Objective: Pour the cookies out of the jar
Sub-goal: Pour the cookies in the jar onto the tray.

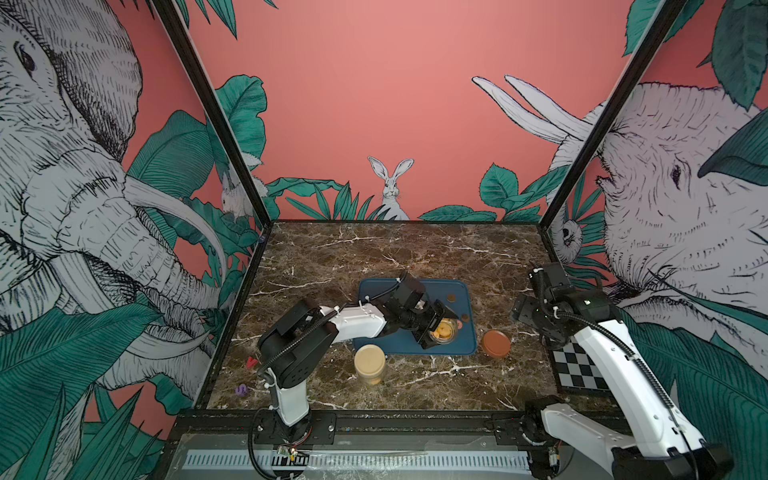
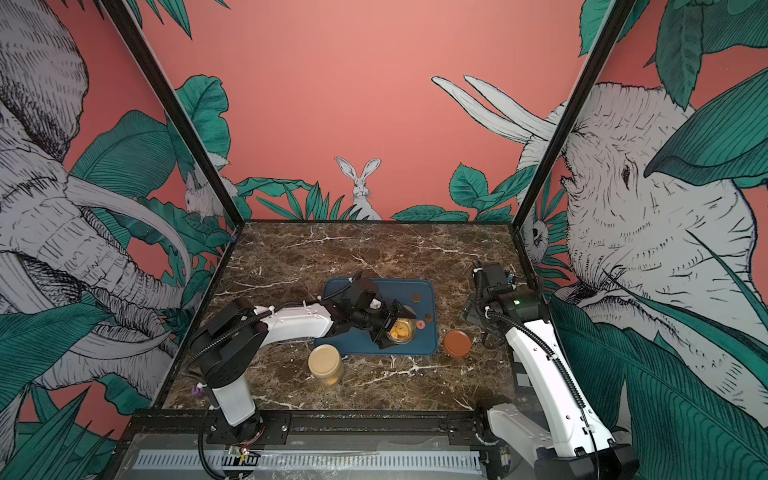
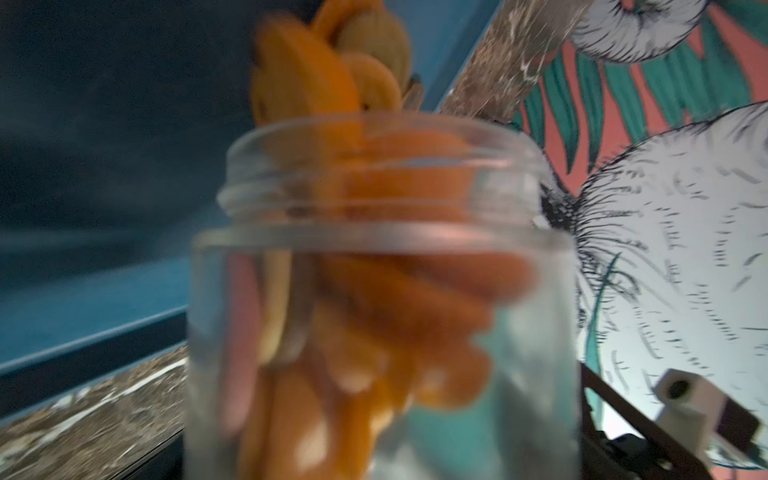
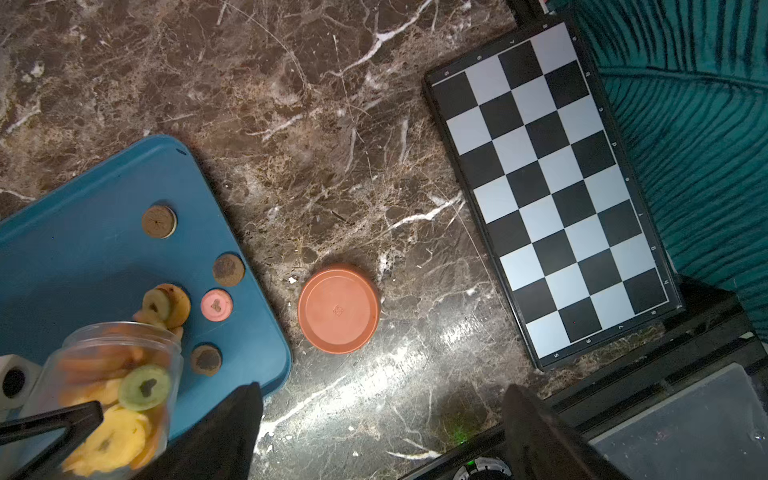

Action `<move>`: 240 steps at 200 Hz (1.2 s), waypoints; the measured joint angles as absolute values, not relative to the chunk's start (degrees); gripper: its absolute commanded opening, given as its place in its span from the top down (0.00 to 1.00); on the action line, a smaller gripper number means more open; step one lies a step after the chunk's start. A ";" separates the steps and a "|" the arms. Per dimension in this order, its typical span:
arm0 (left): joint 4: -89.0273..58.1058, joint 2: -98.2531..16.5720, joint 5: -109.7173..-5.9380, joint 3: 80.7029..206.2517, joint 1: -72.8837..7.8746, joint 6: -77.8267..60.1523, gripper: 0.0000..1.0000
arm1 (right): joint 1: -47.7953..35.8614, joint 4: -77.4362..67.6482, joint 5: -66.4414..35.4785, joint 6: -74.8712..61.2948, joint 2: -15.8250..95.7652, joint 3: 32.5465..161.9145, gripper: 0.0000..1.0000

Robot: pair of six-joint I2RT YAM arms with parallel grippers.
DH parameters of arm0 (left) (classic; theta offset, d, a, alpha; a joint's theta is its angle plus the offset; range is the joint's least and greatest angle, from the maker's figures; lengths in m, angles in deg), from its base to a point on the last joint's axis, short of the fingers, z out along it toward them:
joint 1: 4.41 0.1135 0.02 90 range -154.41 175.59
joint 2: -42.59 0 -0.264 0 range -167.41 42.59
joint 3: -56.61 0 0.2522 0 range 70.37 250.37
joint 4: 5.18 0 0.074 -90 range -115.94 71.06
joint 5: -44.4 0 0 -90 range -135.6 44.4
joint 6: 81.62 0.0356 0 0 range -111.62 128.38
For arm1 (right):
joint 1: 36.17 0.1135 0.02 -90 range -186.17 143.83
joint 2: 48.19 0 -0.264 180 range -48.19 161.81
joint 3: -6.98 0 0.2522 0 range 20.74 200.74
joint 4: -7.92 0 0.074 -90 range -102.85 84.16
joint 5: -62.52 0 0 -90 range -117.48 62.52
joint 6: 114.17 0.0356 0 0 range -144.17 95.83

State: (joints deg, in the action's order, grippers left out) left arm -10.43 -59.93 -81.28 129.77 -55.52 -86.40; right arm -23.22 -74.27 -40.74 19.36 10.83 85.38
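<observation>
Both top views: left gripper (image 1: 435, 327) clamps tilted jar (image 1: 453, 335) — cookies (image 1: 441, 331) at its mouth; right gripper (image 4: 380, 395) spread.

In the left wrist view you get the jar (image 3: 382, 291) smeared with blur and cut off by the frame edge, its base out of sight. The cookies (image 3: 374, 299) inside are blurred, mostly orange, with rounded shapes you can still read. In both top views the left gripper (image 1: 435, 328) covers most of the jar's wall. The right gripper (image 4: 382, 432) shows you only two dark, blurred fingers cut by the frame edge in its wrist view. In the top views you cannot make out its fingertips. The right arm (image 1: 611, 353) covers part of the chessboard (image 1: 577, 368). A small red thing (image 1: 250, 362) and a small purple thing (image 1: 242, 390) at the edge of the table (image 1: 374, 249) are too small for you to identify.
</observation>
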 measured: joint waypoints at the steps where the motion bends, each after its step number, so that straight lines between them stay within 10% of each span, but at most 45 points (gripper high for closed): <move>1: -10.63 -59.93 -81.32 129.92 -55.52 -86.16 1.00 | -23.22 -74.27 -40.71 19.36 10.81 85.38 0.08; 153: -53.92 -62.97 -85.02 152.98 -54.40 -45.44 1.00 | -23.22 -74.07 -40.69 19.99 10.13 84.20 0.08; 240: -86.62 -77.90 -57.94 180.08 -63.47 -10.12 1.00 | -23.33 -74.27 -40.61 20.21 10.22 84.57 0.08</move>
State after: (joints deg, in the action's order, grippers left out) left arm -86.62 -77.90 -57.94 180.08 -63.47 -10.12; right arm -23.33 -74.27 -40.61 20.21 10.22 84.57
